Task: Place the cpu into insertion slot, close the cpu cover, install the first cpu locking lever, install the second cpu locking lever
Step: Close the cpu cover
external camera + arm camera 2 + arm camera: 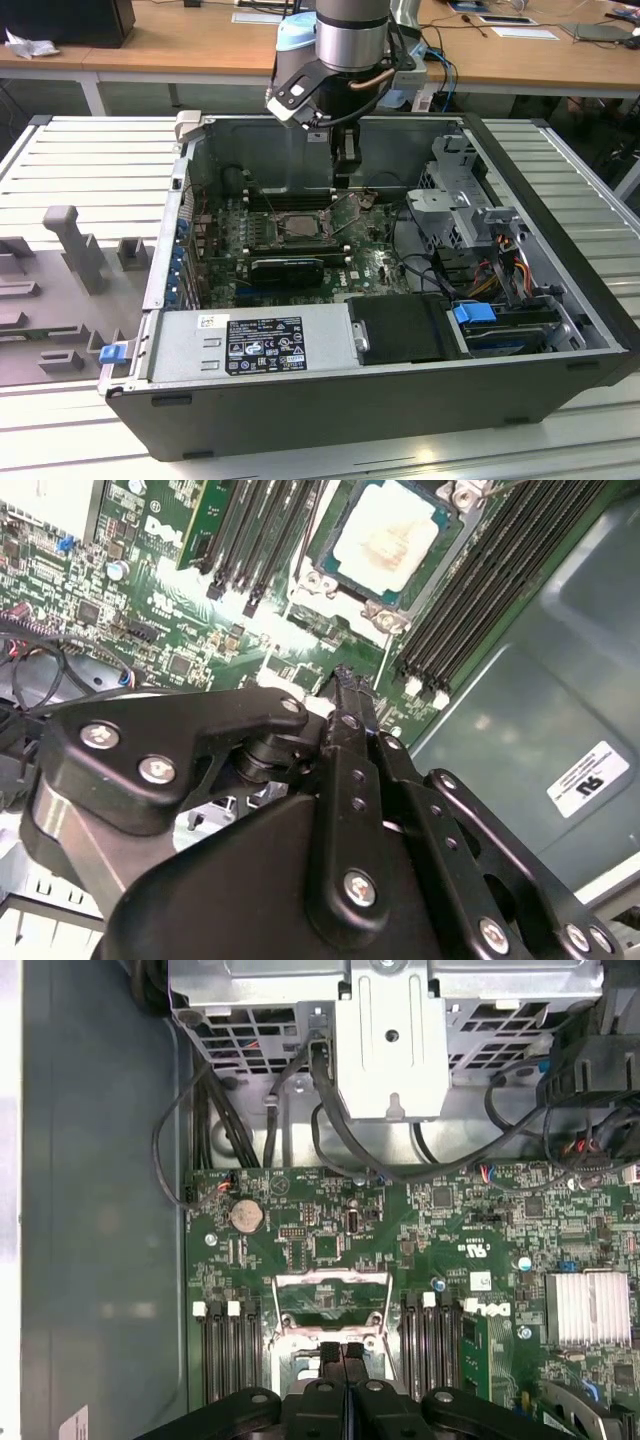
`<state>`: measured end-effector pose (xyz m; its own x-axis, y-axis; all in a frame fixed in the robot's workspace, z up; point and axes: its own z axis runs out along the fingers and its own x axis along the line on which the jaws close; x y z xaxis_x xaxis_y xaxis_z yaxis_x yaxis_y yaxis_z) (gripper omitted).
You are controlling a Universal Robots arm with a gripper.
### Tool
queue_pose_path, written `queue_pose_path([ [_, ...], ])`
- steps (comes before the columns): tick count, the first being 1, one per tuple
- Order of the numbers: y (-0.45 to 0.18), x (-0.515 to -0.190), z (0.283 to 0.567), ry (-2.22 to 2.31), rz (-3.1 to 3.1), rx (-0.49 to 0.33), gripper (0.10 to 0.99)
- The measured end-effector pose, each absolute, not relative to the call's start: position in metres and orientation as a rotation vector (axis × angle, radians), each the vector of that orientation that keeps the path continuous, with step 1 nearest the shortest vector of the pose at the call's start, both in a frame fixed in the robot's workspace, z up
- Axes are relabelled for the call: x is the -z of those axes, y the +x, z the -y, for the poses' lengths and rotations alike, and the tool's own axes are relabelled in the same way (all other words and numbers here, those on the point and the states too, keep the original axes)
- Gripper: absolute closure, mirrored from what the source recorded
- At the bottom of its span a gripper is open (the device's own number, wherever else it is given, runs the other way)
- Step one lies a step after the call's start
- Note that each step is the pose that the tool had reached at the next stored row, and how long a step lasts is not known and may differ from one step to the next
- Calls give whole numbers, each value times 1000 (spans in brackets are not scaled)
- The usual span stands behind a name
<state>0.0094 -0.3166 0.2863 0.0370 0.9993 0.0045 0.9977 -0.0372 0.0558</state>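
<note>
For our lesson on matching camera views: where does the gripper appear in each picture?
Exterior view: the gripper hangs inside the computer case, near the CPU socket.
Second wrist view: its black fingers point toward the socket holding the cpu.
First wrist view: its fingertips meet between two banks of memory slots.
Shared landmark: those slots flanking the socket.

Downward end effector [345, 1350], fingers [328, 1358] tight together.

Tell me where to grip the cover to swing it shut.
Likely its free upper rail, from above. The cover stands tilted open beside the cpu, so that thin rail faces the gripper, and the cut-out leaves room for one jaw behind it. The jaws are shut.
</note>
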Motion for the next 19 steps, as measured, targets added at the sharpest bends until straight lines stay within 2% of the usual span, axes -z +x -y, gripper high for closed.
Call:
queue_pose_path([
  [19, 21, -286, 317, 2236, -2154, -65, 980],
])
